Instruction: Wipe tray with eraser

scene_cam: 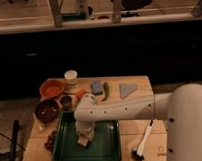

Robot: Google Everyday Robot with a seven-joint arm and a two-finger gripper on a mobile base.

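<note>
The dark green tray (104, 147) lies at the front of the wooden table. The tan eraser (85, 142) rests flat on the tray's left half. My gripper (85, 134) hangs down from the white arm straight over the eraser and presses on it. The arm reaches in from the right and hides the tray's far rim.
Two brown bowls (51, 88) (46, 109), a small dark cup (66, 101) and a white cup (70, 76) stand at the left. A blue-grey block (97, 87), a green pepper (106, 91) and a grey wedge (128, 89) lie behind the tray. A white-handled brush (143, 141) lies to the right.
</note>
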